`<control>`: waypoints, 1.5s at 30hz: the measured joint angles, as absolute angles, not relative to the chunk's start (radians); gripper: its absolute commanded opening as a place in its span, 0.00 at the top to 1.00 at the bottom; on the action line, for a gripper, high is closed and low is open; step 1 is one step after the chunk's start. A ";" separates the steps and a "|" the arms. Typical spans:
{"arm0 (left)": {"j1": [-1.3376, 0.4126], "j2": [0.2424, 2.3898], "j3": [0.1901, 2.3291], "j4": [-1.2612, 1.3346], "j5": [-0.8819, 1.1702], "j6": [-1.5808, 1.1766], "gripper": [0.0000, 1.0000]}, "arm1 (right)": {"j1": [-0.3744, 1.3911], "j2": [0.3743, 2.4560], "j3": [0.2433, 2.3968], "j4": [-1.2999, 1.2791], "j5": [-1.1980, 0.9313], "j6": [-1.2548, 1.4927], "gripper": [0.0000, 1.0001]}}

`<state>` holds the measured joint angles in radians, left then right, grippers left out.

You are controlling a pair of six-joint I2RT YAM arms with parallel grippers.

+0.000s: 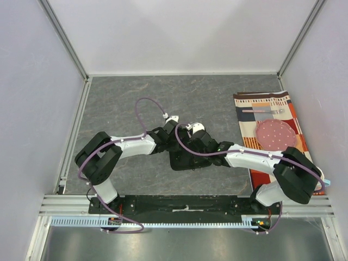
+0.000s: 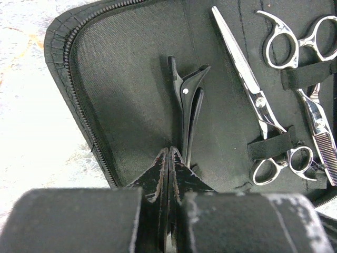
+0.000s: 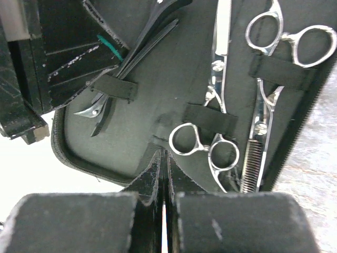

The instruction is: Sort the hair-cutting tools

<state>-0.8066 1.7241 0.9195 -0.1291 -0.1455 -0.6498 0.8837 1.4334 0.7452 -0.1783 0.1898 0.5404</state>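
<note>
An open black case [image 1: 187,163] lies on the table centre, and both grippers meet over it. Inside it, silver scissors [image 2: 251,84] and toothed thinning shears [image 2: 319,122] sit under elastic straps. They also show in the right wrist view: scissors [image 3: 217,89], shears [image 3: 261,124]. A black hair clip [image 2: 186,100] lies on the case's mesh side, its tail reaching beside my left fingertips. My left gripper [image 2: 169,153] is shut and empty over the mesh. Black clips [image 3: 138,50] lie under a strap. My right gripper [image 3: 164,155] is shut at the case's near edge.
A striped placemat [image 1: 247,117] lies at the right with a pink plate [image 1: 275,134] and a fork on it. White walls and metal rails enclose the grey table. The left gripper's body [image 3: 31,68] stands close by in the right wrist view.
</note>
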 measured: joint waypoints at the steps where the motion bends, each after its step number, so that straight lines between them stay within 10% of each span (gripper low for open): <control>1: -0.806 1.720 0.909 -0.115 -0.144 -0.654 0.98 | 0.890 1.443 0.745 -0.172 0.187 0.546 1.00; 45: -0.798 1.655 0.805 -0.007 -0.133 -0.725 0.98 | 1.025 1.398 0.675 -0.318 0.190 0.719 1.00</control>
